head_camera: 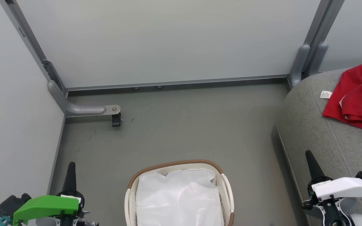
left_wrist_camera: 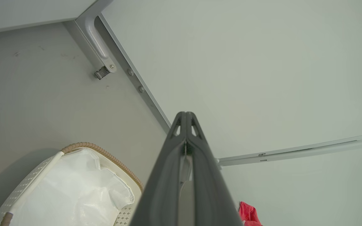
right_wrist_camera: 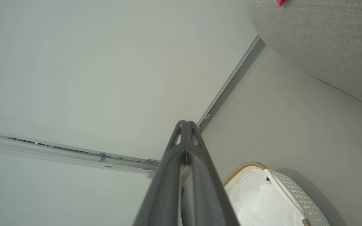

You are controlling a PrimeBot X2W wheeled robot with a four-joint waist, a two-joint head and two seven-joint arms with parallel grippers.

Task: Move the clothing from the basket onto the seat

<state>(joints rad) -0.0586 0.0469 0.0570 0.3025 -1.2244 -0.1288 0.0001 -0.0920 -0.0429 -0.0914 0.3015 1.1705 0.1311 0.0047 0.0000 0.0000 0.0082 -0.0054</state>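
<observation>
The red clothing with white trim lies crumpled on the grey seat at the right edge of the head view; a small white label lies beside it. The white basket with a brown woven rim stands on the floor at bottom centre, holding only a white liner sheet. My left gripper is shut and empty at lower left, beside the basket. My right gripper is shut and empty at lower right, over the seat's front edge. A bit of red clothing peeks beside the left gripper. The right gripper points at the wall, with the basket low on the right.
Pale partition walls close the back and left. A grey bracket with a small black caster juts onto the floor at the back left. A grey post stands behind the seat.
</observation>
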